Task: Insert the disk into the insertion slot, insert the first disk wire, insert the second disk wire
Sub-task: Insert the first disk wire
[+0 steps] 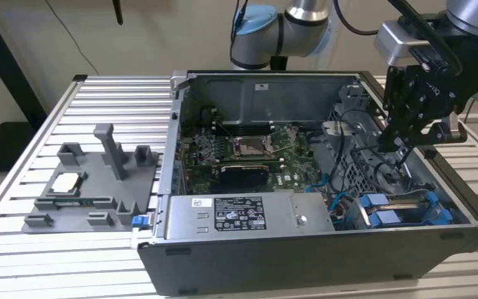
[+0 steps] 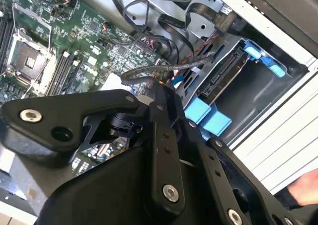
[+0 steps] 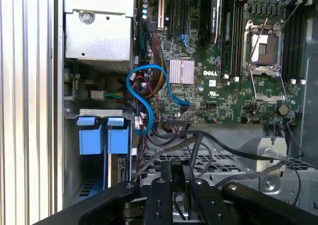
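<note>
The disk [image 1: 405, 207] lies in the insertion slot [image 1: 462, 216] at the near corner of the open computer case on the exterior view's right. Its blue carrier tabs [image 3: 99, 135] stick out, and its connector edge [image 2: 224, 75] faces the case interior. My gripper [image 1: 398, 148] hangs inside the case above and behind the slot. It is shut on a black disk wire [image 2: 149, 74] that crosses its tip [image 2: 166, 86]. In the first wrist view the fingers [image 3: 161, 187] grip a black piece between them, with several black cables [image 3: 223, 148] running past.
A grey power-supply box [image 1: 239, 215] fills the case's front. The green motherboard [image 1: 248, 156] lies behind it, with a blue data cable [image 3: 144, 96] looped beside it. A grey fixture tray [image 1: 89, 180] sits on the slatted table at the exterior view's left. A person's hand [image 2: 304, 190] is near the case.
</note>
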Available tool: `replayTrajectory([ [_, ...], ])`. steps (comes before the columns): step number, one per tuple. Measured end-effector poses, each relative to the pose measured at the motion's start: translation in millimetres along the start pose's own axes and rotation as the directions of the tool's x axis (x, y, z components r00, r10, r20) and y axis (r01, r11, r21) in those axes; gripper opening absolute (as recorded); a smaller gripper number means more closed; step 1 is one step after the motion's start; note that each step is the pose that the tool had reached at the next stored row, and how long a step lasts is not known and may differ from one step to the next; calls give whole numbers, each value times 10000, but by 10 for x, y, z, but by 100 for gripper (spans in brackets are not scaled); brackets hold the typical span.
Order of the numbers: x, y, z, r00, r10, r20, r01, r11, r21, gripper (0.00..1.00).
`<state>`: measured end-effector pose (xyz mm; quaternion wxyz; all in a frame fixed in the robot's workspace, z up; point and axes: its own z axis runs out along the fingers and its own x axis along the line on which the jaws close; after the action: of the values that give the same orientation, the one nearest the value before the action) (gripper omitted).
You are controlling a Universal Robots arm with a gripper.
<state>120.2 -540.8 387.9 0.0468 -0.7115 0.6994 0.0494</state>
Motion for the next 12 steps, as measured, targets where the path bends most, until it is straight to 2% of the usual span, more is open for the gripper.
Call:
replayTrajectory([
  [12, 3, -17, 6, 10000, 0, 4, 0, 10000, 0, 19],
])
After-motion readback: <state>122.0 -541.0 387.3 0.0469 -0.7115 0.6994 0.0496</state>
